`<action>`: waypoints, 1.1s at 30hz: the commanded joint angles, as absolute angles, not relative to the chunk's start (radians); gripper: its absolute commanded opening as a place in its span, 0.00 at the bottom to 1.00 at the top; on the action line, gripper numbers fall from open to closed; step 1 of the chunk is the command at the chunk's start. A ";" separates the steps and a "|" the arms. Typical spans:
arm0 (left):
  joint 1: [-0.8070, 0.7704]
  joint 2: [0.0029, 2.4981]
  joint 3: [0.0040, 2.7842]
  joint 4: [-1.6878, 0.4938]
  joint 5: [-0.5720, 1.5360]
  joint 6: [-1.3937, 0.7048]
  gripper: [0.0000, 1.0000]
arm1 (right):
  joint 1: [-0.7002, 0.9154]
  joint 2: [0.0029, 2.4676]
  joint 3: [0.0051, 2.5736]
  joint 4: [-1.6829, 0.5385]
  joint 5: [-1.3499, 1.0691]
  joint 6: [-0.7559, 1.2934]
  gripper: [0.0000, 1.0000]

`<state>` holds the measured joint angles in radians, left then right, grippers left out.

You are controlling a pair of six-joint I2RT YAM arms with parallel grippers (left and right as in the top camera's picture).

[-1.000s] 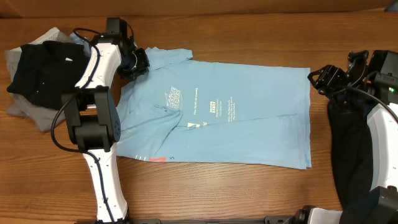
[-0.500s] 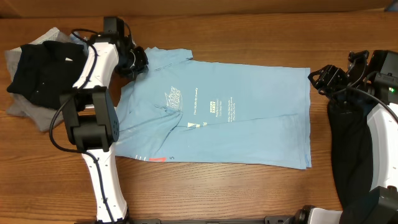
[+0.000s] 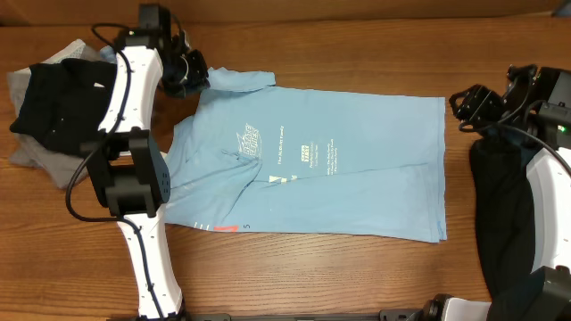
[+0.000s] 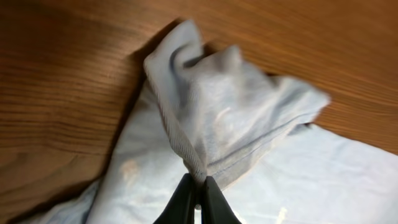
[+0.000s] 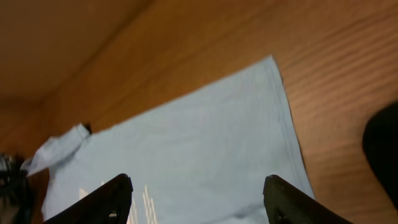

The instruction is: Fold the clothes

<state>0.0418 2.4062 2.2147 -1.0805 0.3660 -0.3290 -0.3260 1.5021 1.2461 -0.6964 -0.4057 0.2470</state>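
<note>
The light blue T-shirt (image 3: 312, 169) lay spread flat across the middle of the wooden table (image 3: 357, 285), its small white print (image 3: 281, 152) facing up. To its right, a black garment (image 3: 500, 205) lay along the right arm. Farther back, the right gripper (image 5: 196, 202) hovered just off the shirt's far right corner, its fingers (image 5: 112, 196) spread wide and holding nothing. At the far left sat a heap of clothes (image 3: 58, 102), black over grey. At the shirt's far left corner, the left gripper (image 4: 198, 193) was pinched tight on the sleeve (image 4: 217, 118), which stood bunched and creased over the wood.
</note>
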 commanded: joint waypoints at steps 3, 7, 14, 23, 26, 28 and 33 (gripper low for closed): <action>0.046 2.410 2.366 -1.175 0.386 -0.252 0.04 | -0.326 1.569 1.264 -0.598 -0.370 0.289 0.67; 0.045 2.410 2.435 -1.232 0.386 -0.230 0.04 | -0.326 1.659 1.264 -0.521 -0.370 0.288 0.67; 0.038 2.410 2.456 -1.283 0.414 -0.213 0.04 | -0.326 1.854 1.264 -0.378 -0.367 0.273 0.64; 0.039 2.408 2.459 -1.347 0.456 -0.202 0.04 | -0.326 2.014 1.264 -0.227 -0.367 0.273 0.58; 0.039 2.398 2.460 -1.354 0.494 -0.202 0.04 | -0.326 2.050 1.264 -0.170 -0.366 0.273 0.58; 0.039 2.384 2.460 -1.355 0.499 -0.202 0.04 | -0.326 2.070 1.264 -0.149 -0.362 0.273 0.58; 0.039 2.331 2.460 -1.350 0.489 -0.201 0.04 | -0.326 2.112 1.264 -0.124 -0.340 0.274 0.58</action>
